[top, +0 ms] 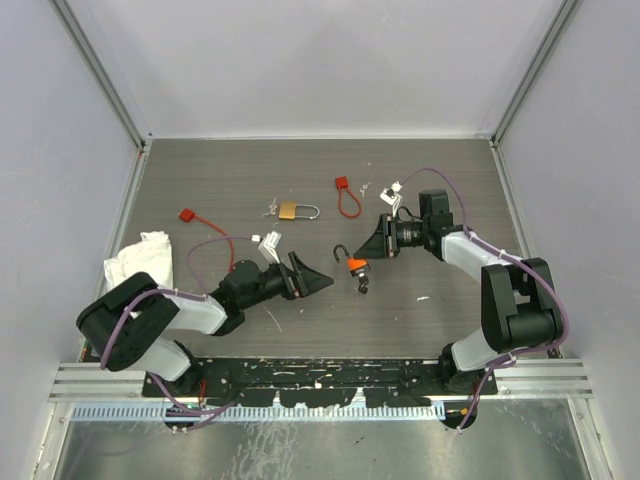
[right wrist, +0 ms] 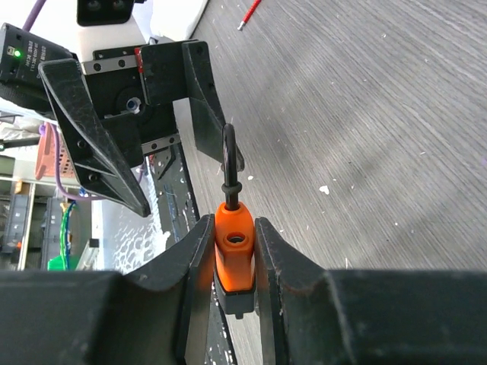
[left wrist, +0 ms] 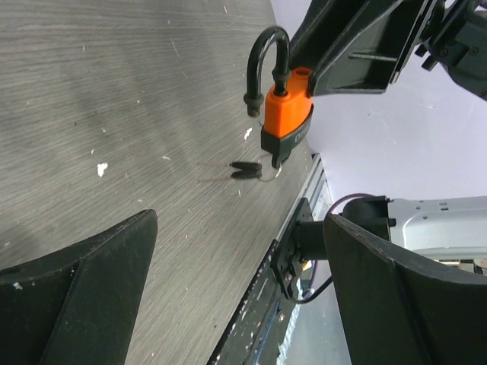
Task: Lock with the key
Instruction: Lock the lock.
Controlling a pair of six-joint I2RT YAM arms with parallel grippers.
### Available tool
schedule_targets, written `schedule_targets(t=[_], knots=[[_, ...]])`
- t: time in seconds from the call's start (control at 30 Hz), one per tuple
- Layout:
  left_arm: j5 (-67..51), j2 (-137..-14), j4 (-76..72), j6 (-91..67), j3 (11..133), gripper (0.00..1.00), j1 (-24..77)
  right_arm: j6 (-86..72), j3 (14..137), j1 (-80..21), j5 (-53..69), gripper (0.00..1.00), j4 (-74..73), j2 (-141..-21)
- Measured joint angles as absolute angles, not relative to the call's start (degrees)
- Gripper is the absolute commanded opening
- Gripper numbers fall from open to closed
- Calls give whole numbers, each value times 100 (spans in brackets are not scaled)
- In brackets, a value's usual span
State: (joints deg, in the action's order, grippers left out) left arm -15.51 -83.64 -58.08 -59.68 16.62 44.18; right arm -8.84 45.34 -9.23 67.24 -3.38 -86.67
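Wide-spread fingers [left wrist: 84, 296] of the left tool [left wrist: 240, 228] fill the foreground of its wrist view, released and grasping nothing, aimed across the surface [left wrist: 114, 91] at the work ahead. Just beyond hangs the key [left wrist: 247, 169], a tiny bunch with dark heads on a thin ring. It dangles from the underside of the orange padlock [left wrist: 286, 114], close above the surface. One of the bunch seems seated in the keyway, though it is too small to be sure. The padlock's black shackle [left wrist: 268, 53] stands raised with one leg free of the body, so the lock reads as open. Behind it the right tool [right wrist: 234, 228] is clenched on the orange body from both sides, presenting it between the two arms. Farther back on the surface, well apart from the work, lie a brass padlock [top: 288, 210] and a red cable seal [top: 346, 200]. The step in hand looks like the set-up for locking: body steadied by the right, left lined up but not yet engaged. The next move probably calls for the left tool to close in and either press the free shackle leg home or pinch the key head and turn it. Either way that means a fine, well-centred pinch on something smaller than its fingers. The right must hold firm, and the loose spare keys must stay out of the way.
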Motion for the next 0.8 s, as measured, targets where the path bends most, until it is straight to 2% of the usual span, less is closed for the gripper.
schedule_targets(t=[0.17, 0.33, 0.57, 0.8], knots=[[-1363, -8652, -5986, -6027, 1968, 88, 4541, -1144, 4458, -923, 6838, 1, -91, -8667], [-1114, -8934, -6099, -6086, 2368, 80, 4805, -1365, 4401, -928, 6914, 1, 99, -8667], [-950, -9651, -6488, -6265, 2742, 61, 4998, -1555, 4394, -928, 6987, 1, 314, -8665], [-937, -10420, -7249, -6667, 2976, 56, 5022, -1608, 4351, -930, 6995, 1, 386, -8665]])
